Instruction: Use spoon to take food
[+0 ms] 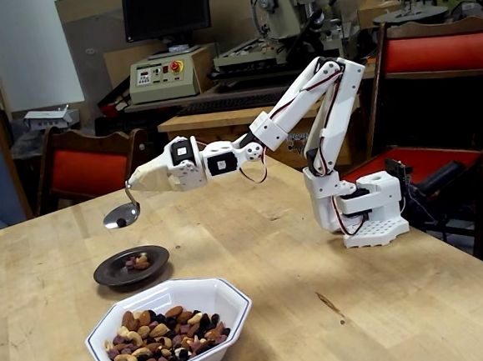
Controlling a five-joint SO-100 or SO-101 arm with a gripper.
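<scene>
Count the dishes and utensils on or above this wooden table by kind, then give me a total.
White octagonal bowl holding mixed nuts: 1
Small dark round saucer holding a few nuts: 1
Shiny silver metal spoon, held in the robot's hand above the saucer: 1
Total: 3

Counts, fixed view. One white robot arm (303, 109) with one gripper (135, 184). One spoon (121, 214). One white octagonal bowl (226, 303); the food (163, 327) in it is a heap of mixed nuts and dark bits, too many and too small to count. One dark saucer (108, 274) holding a small cluster, a few pieces, exact number not resolvable. One wooden table (318, 308). Two red-backed chairs: one at left (86, 169), one at right (436, 52). One dark monitor (165, 11).
</scene>
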